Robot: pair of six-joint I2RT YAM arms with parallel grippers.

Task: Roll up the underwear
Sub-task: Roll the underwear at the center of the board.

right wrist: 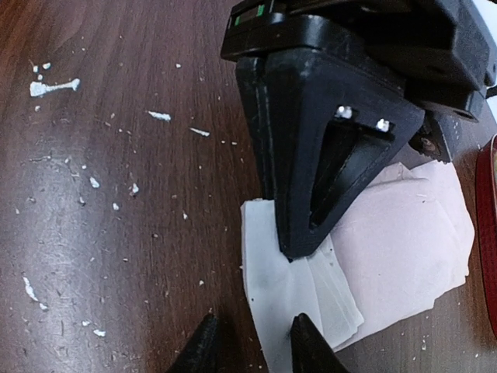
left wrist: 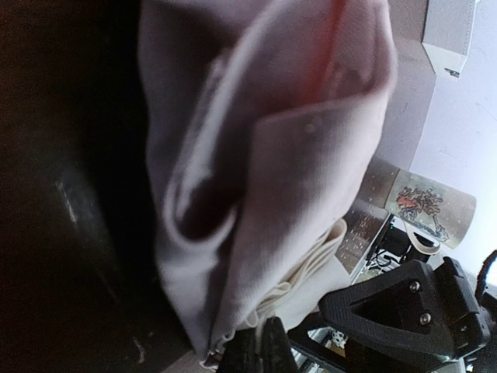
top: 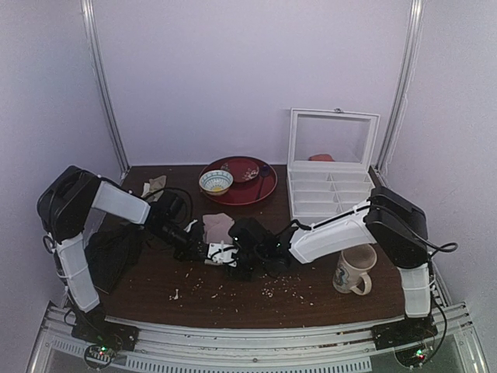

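The underwear [top: 219, 227] is a pale pink folded cloth in the middle of the dark wooden table [top: 311, 299], between the two arms. In the left wrist view the underwear [left wrist: 279, 155] fills the frame, with its whitish waistband [left wrist: 311, 272] bunched near the tips. My left gripper [left wrist: 262, 350] is shut on that edge. Its black fingers [right wrist: 326, 155] press on the corner of the underwear [right wrist: 404, 241]. My right gripper [right wrist: 252, 346] is open low over the table. One tip is over bare wood, the other over the white waistband [right wrist: 299, 295]. From above, the left gripper [top: 203, 247] and right gripper [top: 233, 263] nearly touch.
A red plate [top: 260, 186] with a small bowl [top: 216, 182] sits at the back. To its right stands an open white compartment box [top: 330, 194]. A mug [top: 353, 272] is under the right arm. A black cloth [top: 112, 260] lies left, a beige cloth [top: 155, 186] behind it. White crumbs [top: 272, 291] are scattered.
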